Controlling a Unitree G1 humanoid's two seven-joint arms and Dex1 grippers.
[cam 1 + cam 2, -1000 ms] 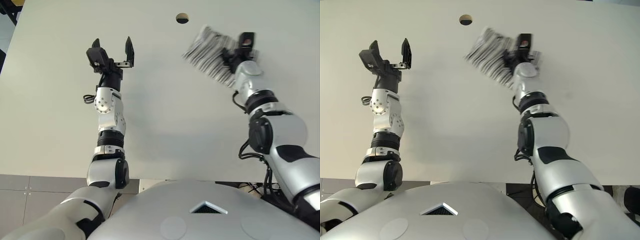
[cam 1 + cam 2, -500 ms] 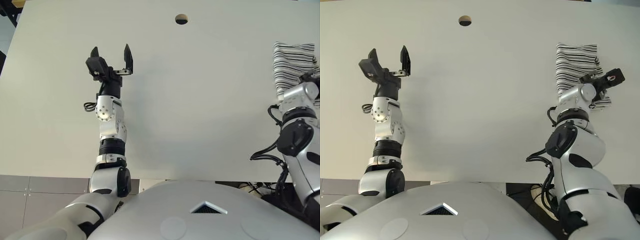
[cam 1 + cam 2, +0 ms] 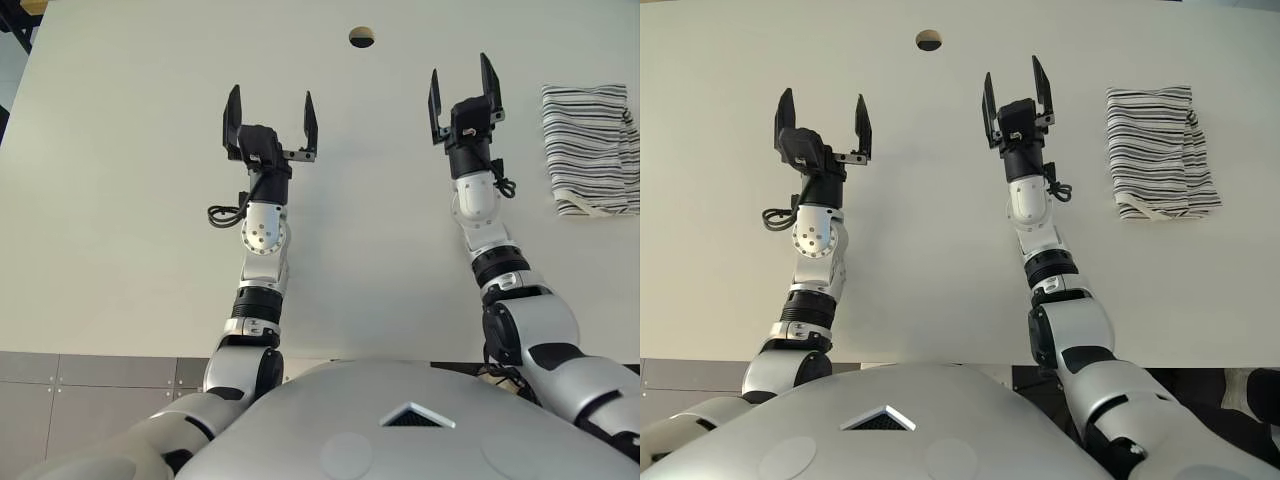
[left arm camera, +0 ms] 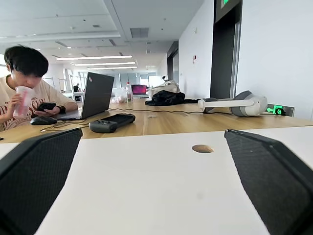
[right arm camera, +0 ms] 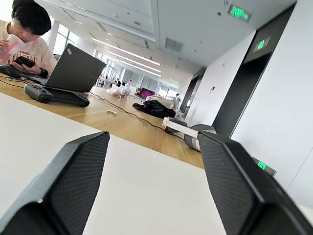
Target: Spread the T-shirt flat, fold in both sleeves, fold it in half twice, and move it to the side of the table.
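Note:
The striped T-shirt [image 3: 592, 146] lies folded into a small rectangle at the right side of the white table [image 3: 120, 200], and it shows again in the right eye view as the T-shirt [image 3: 1160, 148]. My right gripper [image 3: 464, 88] is open over the table's middle, well left of the T-shirt and holding nothing. My left gripper [image 3: 270, 117] is open too, further left, with nothing between its fingers. In the wrist views the left fingers [image 4: 39, 181] and the right fingers [image 5: 73, 181] stand wide apart over bare tabletop.
A round cable hole [image 3: 362, 38] sits in the table at the far middle. Beyond the far edge a wooden desk [image 4: 161, 122] carries a laptop, a controller and a headset.
The right gripper let go of the folded T-shirt at the right side and swung back left to the table's middle, open. The left arm shifted a little to the right.

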